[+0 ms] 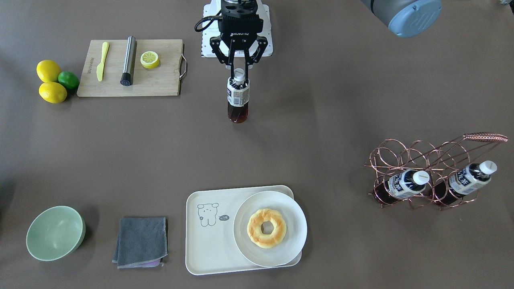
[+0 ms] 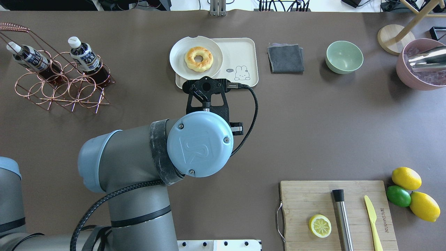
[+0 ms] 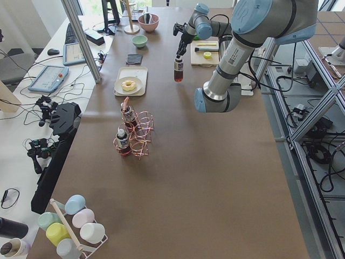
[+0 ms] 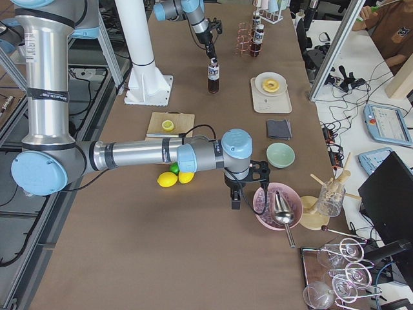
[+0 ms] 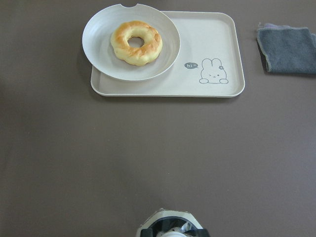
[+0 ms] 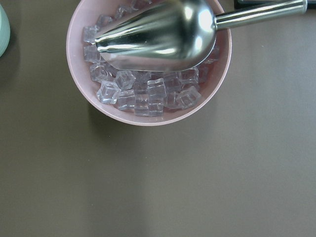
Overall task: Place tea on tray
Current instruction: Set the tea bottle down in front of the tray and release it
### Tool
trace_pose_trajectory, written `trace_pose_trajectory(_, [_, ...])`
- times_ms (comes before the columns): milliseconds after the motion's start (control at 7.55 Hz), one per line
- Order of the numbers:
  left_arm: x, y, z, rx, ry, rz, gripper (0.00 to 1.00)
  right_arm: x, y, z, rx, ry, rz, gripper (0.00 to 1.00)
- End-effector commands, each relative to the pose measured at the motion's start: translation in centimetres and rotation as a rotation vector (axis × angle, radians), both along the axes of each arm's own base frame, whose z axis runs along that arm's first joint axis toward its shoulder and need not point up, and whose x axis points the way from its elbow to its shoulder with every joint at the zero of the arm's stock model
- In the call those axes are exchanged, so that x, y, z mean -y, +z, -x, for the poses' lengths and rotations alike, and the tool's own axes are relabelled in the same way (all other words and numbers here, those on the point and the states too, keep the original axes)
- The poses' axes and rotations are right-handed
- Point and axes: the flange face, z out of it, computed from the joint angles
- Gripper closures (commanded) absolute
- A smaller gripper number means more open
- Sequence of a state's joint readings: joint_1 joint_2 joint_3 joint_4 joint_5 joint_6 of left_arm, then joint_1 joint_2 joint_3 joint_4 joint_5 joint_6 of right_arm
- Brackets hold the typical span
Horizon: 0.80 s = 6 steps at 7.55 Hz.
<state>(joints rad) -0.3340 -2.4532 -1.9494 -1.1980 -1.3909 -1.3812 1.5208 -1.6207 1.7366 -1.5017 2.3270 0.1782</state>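
Note:
The tea (image 1: 237, 98) is a small upright bottle of dark reddish-brown drink with a white cap. My left gripper (image 1: 239, 74) is shut on its neck from above, at the robot's side of the table's middle. Whether the bottle's base touches the table I cannot tell. Its cap (image 5: 170, 231) shows at the bottom edge of the left wrist view. The cream tray (image 1: 202, 249) lies across the table from it, and its half with the small animal drawing is bare (image 5: 212, 39). My right gripper (image 4: 235, 196) hangs by the pink ice bowl; I cannot tell whether it is open.
A white plate (image 1: 295, 237) with a doughnut (image 1: 266, 227) covers the tray's other half. A copper rack (image 1: 421, 154) holds two alike bottles (image 1: 405, 184). Also here: a grey cloth (image 1: 140, 241), a green bowl (image 1: 56, 233), a cutting board (image 1: 160, 80), lemons (image 1: 50, 82), and a pink ice bowl (image 2: 406, 75) with a scoop.

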Motion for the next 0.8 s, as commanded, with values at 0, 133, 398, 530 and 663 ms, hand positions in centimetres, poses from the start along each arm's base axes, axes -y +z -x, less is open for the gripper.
trace_pose_trajectory(0, [0.16, 0.56, -0.63, 0.009, 0.004, -0.003, 1.00, -0.03, 0.04, 0.03, 0.000, -0.001, 0.001, 0.00])
trace_pose_trajectory(133, [0.21, 0.64, -0.74, 0.012, 0.003, -0.003, 1.00, 0.04, 0.05, -0.06, -0.003, 0.001, -0.001, 0.00])
trace_pose_trajectory(398, [0.17, 0.60, -0.70, 0.010, 0.006, -0.002, 1.00, 0.11, -0.02, -0.06, -0.003, 0.001, -0.002, 0.00])
trace_pose_trajectory(530, [0.19, 0.64, -0.75, 0.011, 0.005, 0.000, 0.60, 0.10, -0.02, -0.05, -0.002, 0.001, -0.001, 0.00])
trace_pose_trajectory(663, [0.20, 0.64, -0.74, 0.011, 0.004, -0.001, 0.47, 0.10, 0.06, -0.05, -0.002, 0.001, 0.001, 0.00])
